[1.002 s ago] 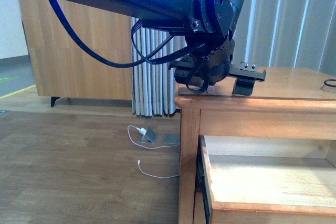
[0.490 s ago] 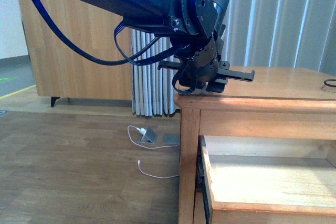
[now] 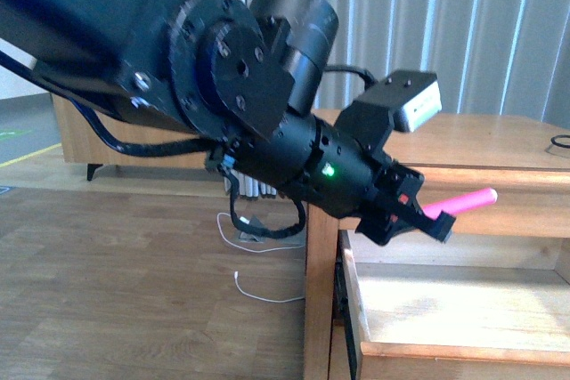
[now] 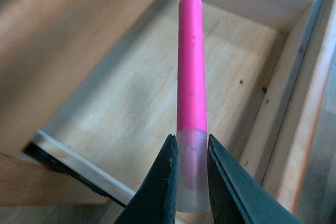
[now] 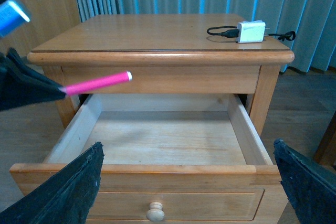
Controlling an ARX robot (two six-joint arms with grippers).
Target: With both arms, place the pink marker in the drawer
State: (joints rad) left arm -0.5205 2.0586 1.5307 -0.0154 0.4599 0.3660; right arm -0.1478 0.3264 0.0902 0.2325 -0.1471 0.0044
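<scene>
**Marker held over the open drawer, partly hidden**

We saw the left gripper (image 4: 190, 148) clamped on the pink marker (image 4: 191, 66), its two dark fingers (image 4: 164, 182) pressed against the paler cap end. The pink body stuck out past the fingertips, in the air above the pale floor of the open drawer (image 4: 121, 114) and not touching it.

From the front, the left arm (image 3: 223, 86) crossed the upper left and middle of the frame and blocked much of the wooden table (image 3: 499, 140). Its camera box (image 3: 411, 100) and green light (image 3: 330, 169) showed. There the cap end was hidden inside the gripper, and only the pink part of the marker showed. The drawer was cut off by the lower and right edges, and the right arm did not appear.

The right wrist view gave the fullest picture: the drawer pulled well out, and its knob (image 5: 155, 214) close to the bottom edge. The right gripper (image 5: 189, 148) showed only as two dark fingers (image 5: 73, 192) in the lower corners, cut off, spread wide with nothing gripped. A white charger (image 5: 251, 31) with its cable lay on the tabletop.
</scene>
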